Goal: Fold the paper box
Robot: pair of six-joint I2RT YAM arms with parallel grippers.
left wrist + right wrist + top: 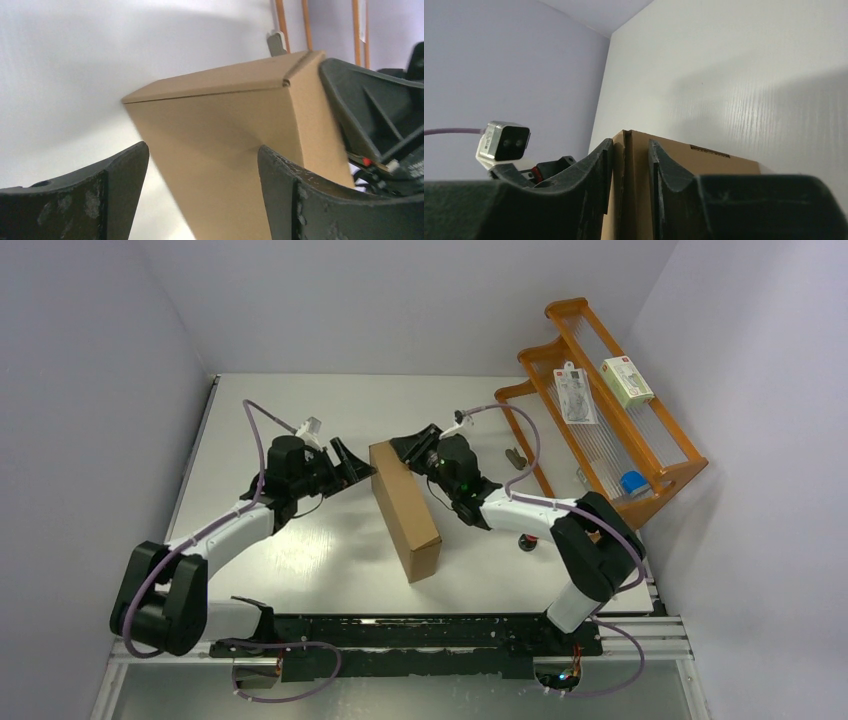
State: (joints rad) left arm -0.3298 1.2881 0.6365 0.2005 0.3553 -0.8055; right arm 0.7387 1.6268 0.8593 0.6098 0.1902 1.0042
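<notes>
A white desk (300,570) carries an orange slatted rack (668,445) at its right edge and, at its middle between the two arms, the paper box (405,508). The box is a brown cardboard slab set up on a long edge and running from the far side toward the arm bases. The right hand (630,145) has closed on the box's far upper corner, one finger on each side of the cardboard, though its own view cuts off everything below that corner. The left hand (202,150) stands wide open just beside the box's broad left face and holds nothing, and the box's lower part is out of its frame. A white-and-green carton (627,380) sits high on the rack. A small dark object (516,457) near the rack's foot is too small to identify.
</notes>
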